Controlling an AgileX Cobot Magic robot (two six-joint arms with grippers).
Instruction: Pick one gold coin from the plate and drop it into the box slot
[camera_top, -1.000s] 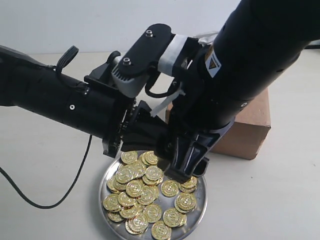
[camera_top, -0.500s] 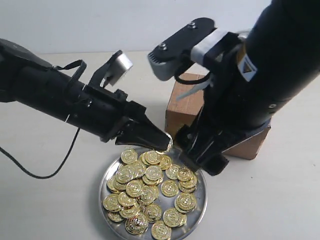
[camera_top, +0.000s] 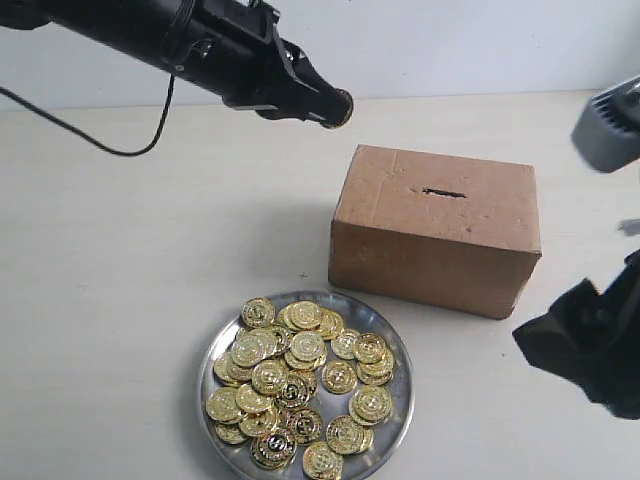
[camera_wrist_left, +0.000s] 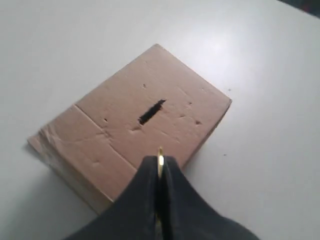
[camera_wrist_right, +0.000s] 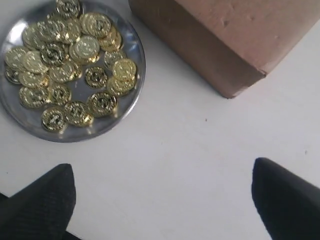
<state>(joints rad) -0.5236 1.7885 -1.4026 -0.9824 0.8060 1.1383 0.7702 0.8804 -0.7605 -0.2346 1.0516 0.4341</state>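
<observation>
My left gripper (camera_top: 338, 108) is raised at the upper middle, above and left of the brown box (camera_top: 437, 228), shut on one gold coin (camera_wrist_left: 160, 162) held edge-on between its black fingers. The dark slot (camera_top: 443, 192) lies in the box's top face; in the left wrist view the slot (camera_wrist_left: 151, 111) shows just beyond the coin's edge. The silver plate (camera_top: 223, 338) sits in front of the box, heaped with several gold coins (camera_top: 300, 375). My right gripper (camera_wrist_right: 162, 185) is open over bare table, to the right of the plate (camera_wrist_right: 127, 102) and near the box (camera_wrist_right: 235, 40) corner.
The white table carries only the box and the plate. A black cable (camera_top: 90, 135) hangs from the left arm at the upper left. The right arm (camera_top: 590, 345) occupies the lower right edge of the exterior view.
The left gripper, already raised, moved back with the coin to the upper middle. The right arm pulled away from over the box to the right edge, uncovering box and slot.
</observation>
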